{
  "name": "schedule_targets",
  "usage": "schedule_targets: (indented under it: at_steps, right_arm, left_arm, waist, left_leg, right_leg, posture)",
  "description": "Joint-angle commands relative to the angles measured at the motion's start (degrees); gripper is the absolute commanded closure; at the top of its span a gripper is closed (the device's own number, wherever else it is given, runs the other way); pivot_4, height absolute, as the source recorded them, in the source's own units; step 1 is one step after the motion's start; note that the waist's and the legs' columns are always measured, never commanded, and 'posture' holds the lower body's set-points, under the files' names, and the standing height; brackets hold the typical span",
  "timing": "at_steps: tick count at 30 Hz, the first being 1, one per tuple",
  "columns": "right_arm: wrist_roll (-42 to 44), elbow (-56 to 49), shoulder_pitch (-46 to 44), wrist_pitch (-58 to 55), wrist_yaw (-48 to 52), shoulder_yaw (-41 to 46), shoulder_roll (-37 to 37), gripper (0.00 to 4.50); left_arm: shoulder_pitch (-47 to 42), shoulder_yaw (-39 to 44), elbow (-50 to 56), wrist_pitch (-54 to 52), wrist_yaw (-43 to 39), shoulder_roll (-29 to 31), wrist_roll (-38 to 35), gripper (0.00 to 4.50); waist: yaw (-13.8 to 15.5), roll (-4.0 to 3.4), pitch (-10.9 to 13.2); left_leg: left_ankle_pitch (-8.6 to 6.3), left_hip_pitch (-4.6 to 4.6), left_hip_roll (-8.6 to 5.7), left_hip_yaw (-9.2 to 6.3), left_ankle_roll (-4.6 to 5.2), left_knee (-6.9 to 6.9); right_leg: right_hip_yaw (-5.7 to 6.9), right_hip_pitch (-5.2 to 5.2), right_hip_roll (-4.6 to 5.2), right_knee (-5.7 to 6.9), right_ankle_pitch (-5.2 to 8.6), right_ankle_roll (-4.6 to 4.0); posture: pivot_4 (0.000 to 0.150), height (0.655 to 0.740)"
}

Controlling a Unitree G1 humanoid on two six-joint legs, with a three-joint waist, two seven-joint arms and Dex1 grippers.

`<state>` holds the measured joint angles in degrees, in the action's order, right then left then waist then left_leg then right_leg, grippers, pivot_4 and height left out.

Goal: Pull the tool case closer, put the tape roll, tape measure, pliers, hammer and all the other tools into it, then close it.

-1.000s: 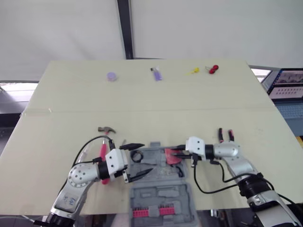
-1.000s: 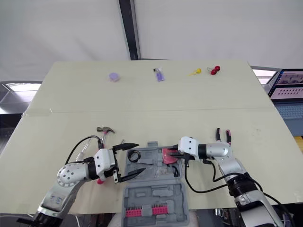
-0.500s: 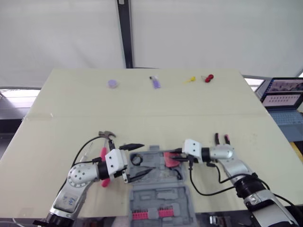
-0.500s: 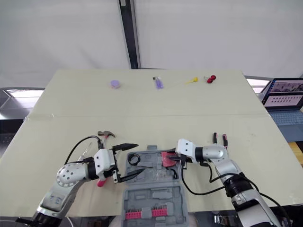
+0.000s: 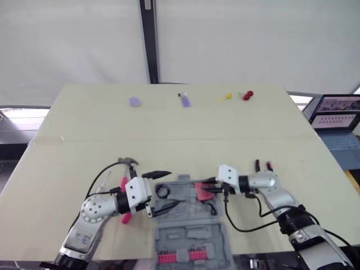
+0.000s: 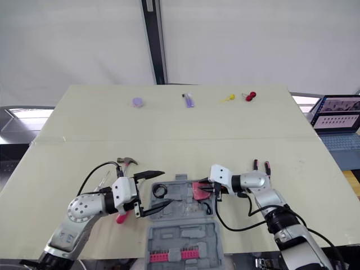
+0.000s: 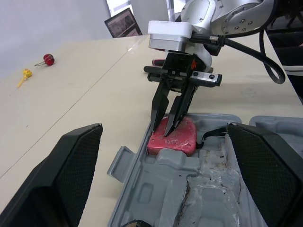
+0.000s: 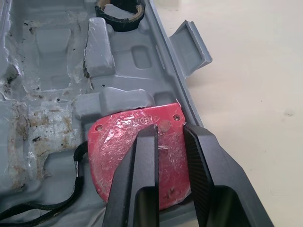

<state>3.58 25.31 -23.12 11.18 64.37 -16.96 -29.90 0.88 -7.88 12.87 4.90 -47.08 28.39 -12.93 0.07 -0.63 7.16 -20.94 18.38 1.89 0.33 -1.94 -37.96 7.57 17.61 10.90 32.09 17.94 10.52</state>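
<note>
The grey tool case (image 5: 188, 222) lies open at the table's near edge. A black tape roll (image 5: 162, 190) and a red tape measure (image 5: 202, 188) lie in its tray. My right gripper (image 7: 164, 128) points down at the tape measure; its fingers (image 8: 142, 165) stand a narrow gap apart, with the tips on its top face. My left gripper (image 5: 175, 187) is wide open over the tray's left side, with the tape roll between its fingers. A pink-handled hammer (image 5: 125, 188) lies left of the case, partly behind my left arm. Pliers (image 5: 262, 166) lie partly behind my right arm.
Small items sit along the table's far edge: a purple disc (image 5: 134, 101), a purple piece (image 5: 184, 100), a yellow piece (image 5: 226, 97) and a red piece (image 5: 247, 94). The case lid (image 5: 191, 256) holds a pink bit row. A laptop (image 5: 337, 107) stands off the table's right side.
The camera has tilted, shifting the whole picture. Both grippers, the tape measure and the tape roll stay where they were relative to the case.
</note>
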Motion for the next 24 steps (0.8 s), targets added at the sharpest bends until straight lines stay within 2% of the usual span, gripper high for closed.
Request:
schedule_targets:
  at_steps: [1, 2, 4, 8, 11, 16, 17, 19, 24]
  right_arm:
    - [4.1, -9.5, 3.4, -7.5, 2.5, 2.9, -3.8, 3.59]
    - [6.7, -13.7, 3.6, -10.8, 2.6, 4.8, -4.8, 3.59]
    - [10.1, -18.9, 3.9, -16.4, 2.8, 7.2, -6.7, 3.59]
    - [16.6, -24.6, 5.0, -28.4, 2.5, 15.4, -13.7, 3.59]
    - [17.3, -22.7, 8.9, -31.0, 0.9, 22.5, -18.6, 2.77]
    - [19.0, -13.5, 13.2, -32.9, -4.4, 34.5, -21.2, 0.28]
    - [19.5, -11.6, 13.5, -33.5, -5.6, 36.9, -21.5, 0.06]
    - [20.2, -8.4, 14.4, -33.3, -7.6, 41.2, -21.8, 0.06]
    - [19.0, -2.3, 16.0, -29.7, -14.5, 47.9, -20.4, 0.06]
  left_arm:
    - [0.5, 1.8, 3.6, -2.0, 1.1, 0.5, -1.3, 0.0]
    - [0.7, 2.3, 4.1, -2.9, 1.4, 0.6, -1.7, 0.0]
    - [1.0, 3.1, 5.0, -4.6, 1.8, 1.0, -2.3, 0.0]
    - [1.4, 8.4, 8.5, -11.3, 3.6, 3.1, -5.4, 0.0]
    - [3.0, 16.9, 7.6, -15.3, 4.9, 6.5, -7.6, 0.0]
    - [7.9, 32.0, 2.9, -19.2, 5.8, 10.8, -10.9, 0.0]
    - [8.8, 34.8, 3.3, -20.6, 6.4, 11.3, -11.8, 0.0]
    - [10.3, 40.0, 2.7, -22.7, 8.2, 11.6, -12.8, 0.0]
    - [11.8, 47.4, -5.3, -23.8, 16.4, 11.8, -7.2, 0.0]
  waist:
    - [0.2, -0.54, 0.5]
    - [0.1, -0.73, 0.8]
    - [0.0, -0.79, 1.1]
    - [0.0, -0.65, 2.1]
    - [0.1, -0.4, 2.3]
    - [0.2, -0.3, 2.4]
    - [0.1, -0.28, 2.4]
    - [0.0, -0.28, 2.4]
    - [-0.1, -0.26, 2.4]
  left_leg:
    - [-0.01, 0.12, 0.0, 0.0, 0.02, -0.01]
    - [-0.01, 0.19, 0.0, -0.02, 0.02, 0.01]
    - [0.02, 0.95, 0.0, 0.06, 0.04, -0.11]
    - [0.02, 1.13, 0.01, 0.19, 0.05, -0.16]
    - [0.02, 1.19, 0.04, 0.2, 0.05, -0.14]
    - [0.02, 1.72, 0.03, 0.29, 0.05, -0.2]
    - [0.02, 1.74, 0.03, 0.3, 0.05, -0.19]
    - [0.03, 1.76, 0.04, 0.32, 0.05, -0.19]
    - [0.06, 1.68, 0.04, 0.35, 0.03, -0.19]
  right_leg:
    - [0.0, 0.12, 0.0, -0.03, -0.01, 0.01]
    - [0.01, 0.22, -0.02, -0.02, -0.01, 0.02]
    - [-0.06, 1.1, -0.03, 0.2, -0.04, 0.06]
    - [-0.09, 1.38, -0.03, 0.37, -0.04, 0.07]
    - [-0.11, 1.51, -0.03, 0.43, -0.04, 0.07]
    - [-0.11, 2.05, -0.02, 0.42, -0.05, 0.08]
    - [-0.11, 2.08, -0.02, 0.42, -0.05, 0.08]
    - [-0.11, 2.11, -0.02, 0.43, -0.05, 0.08]
    - [-0.17, 2.1, -0.02, 0.54, -0.05, 0.08]
  posture:
    - [0.15, 0.74]
    - [0.15, 0.74]
    - [0.15, 0.74]
    - [0.15, 0.74]
    - [0.15, 0.74]
    - [0.15, 0.74]
    - [0.15, 0.74]
    - [0.15, 0.74]
    - [0.15, 0.74]
